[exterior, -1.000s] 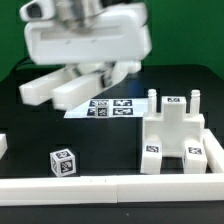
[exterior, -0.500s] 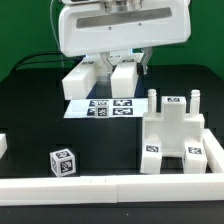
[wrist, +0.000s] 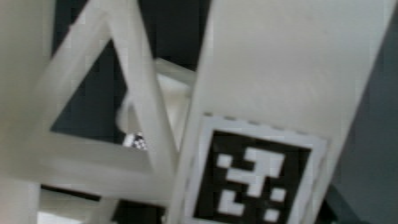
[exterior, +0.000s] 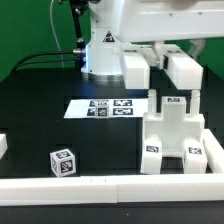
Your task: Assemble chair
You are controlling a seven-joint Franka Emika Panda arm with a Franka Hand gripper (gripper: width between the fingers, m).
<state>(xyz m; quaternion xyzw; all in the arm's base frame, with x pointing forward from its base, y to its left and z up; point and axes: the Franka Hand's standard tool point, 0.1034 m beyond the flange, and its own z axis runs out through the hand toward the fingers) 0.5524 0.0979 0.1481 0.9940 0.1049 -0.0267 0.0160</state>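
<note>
While the gripper (exterior: 159, 78) hovers just above the part-built chair (exterior: 176, 135), which stands on the black desk (exterior: 40, 125) at the exterior view's right, its jaws stand partly apart, and they hold a white tagged piece. In the wrist view a tagged white slab (wrist: 267, 120) fills the frame, too close to identify. The next move likely concerns the two upright posts (exterior: 151, 100). Descend straight, centred and square to them, and go slowly, since a sideways nudge could tip the chair.
</note>
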